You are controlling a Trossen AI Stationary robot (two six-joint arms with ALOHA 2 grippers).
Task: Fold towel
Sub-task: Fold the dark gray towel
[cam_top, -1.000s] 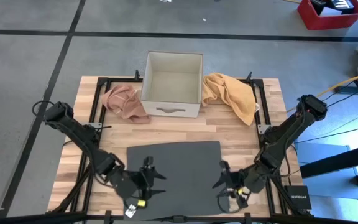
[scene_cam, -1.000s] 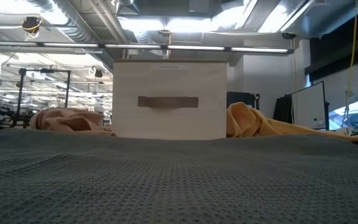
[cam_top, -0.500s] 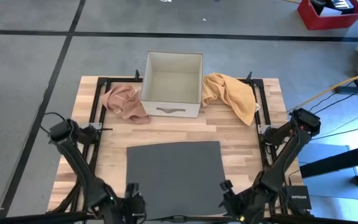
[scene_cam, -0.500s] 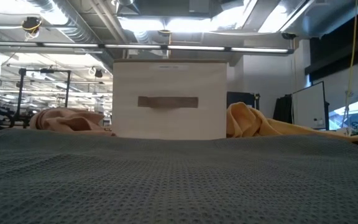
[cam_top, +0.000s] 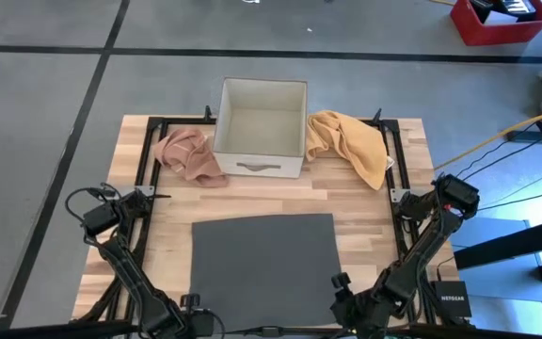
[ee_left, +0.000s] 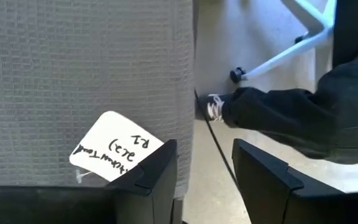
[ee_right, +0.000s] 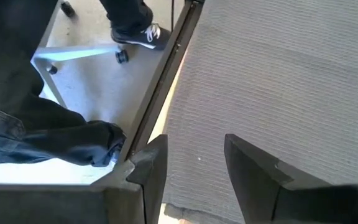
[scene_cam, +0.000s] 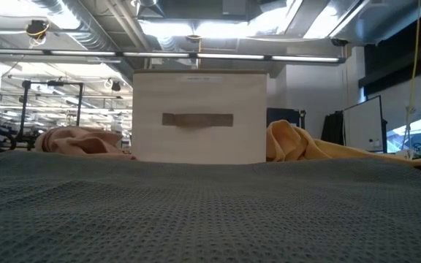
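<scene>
Two grippers wait at the near edge of the dark grey towel point(cam_top: 263, 269), which lies flat and spread out on the wooden table point(cam_top: 365, 202), on the near side of the open white box point(cam_top: 261, 126). Seen from above, the towel is close to square, with no clearly longer side. The left gripper point(ee_left: 205, 163) sits at the towel's near left corner, beside a white handwritten tag point(ee_left: 114, 148), its fingers parted and gripping nothing. The right gripper point(ee_right: 194, 157) sits at the near right corner, likewise released and empty, with the table's edge and a seated person's legs point(ee_right: 48, 134) beyond it. Each arm is nearest its own corner, so the coming move probably calls for both to pinch those corners and carry them toward the box. A pink cloth point(cam_top: 187, 155) lies left of the box and a yellow cloth point(cam_top: 350, 143) right of it, both well apart from the towel.
</scene>
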